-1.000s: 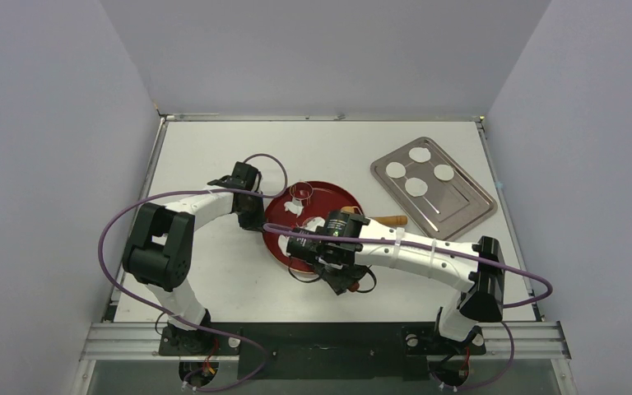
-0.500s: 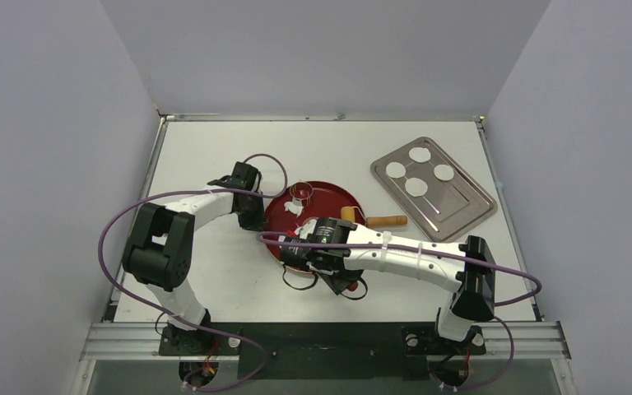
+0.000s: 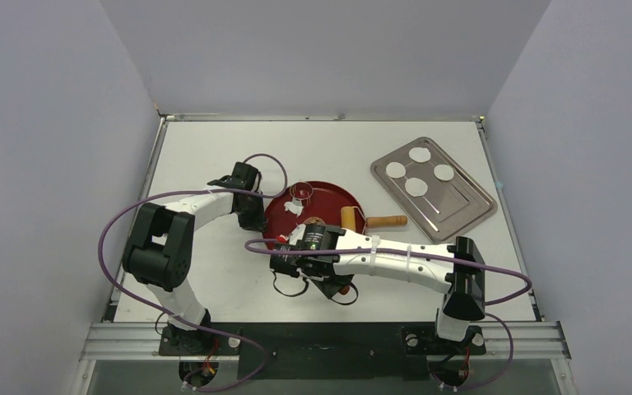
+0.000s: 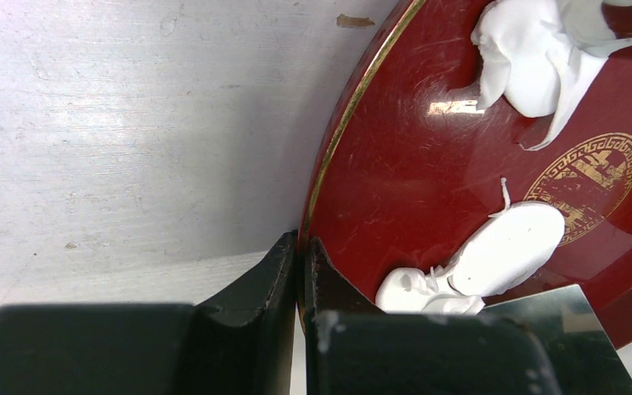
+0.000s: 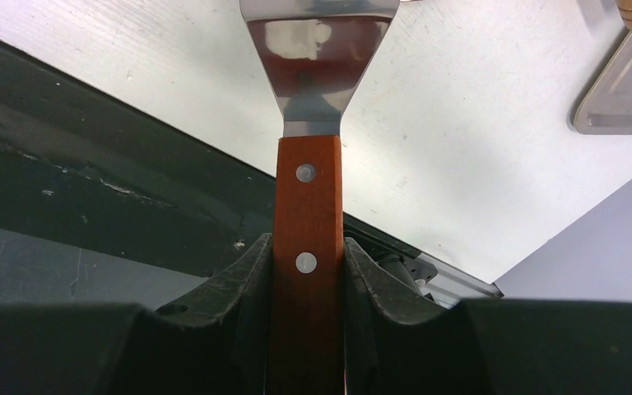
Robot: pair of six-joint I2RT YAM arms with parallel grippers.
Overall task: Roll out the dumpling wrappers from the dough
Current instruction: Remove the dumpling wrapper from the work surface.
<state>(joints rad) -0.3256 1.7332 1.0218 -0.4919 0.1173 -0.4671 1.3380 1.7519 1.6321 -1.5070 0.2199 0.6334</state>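
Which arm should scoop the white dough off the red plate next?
Probably the right arm. The right fingers grip the scraper by its wooden handle, and its blade is close to the dough. The left fingers are pinching the plate by its rim, likely steadying it.

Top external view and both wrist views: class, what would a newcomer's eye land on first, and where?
The red plate in the middle of the table stands out, white dough lying on it and the left gripper shut on its left rim. The right gripper clamps a wooden-handled spatula by the plate's near edge. On the metal tray at the right lie four round dumpling wrappers.
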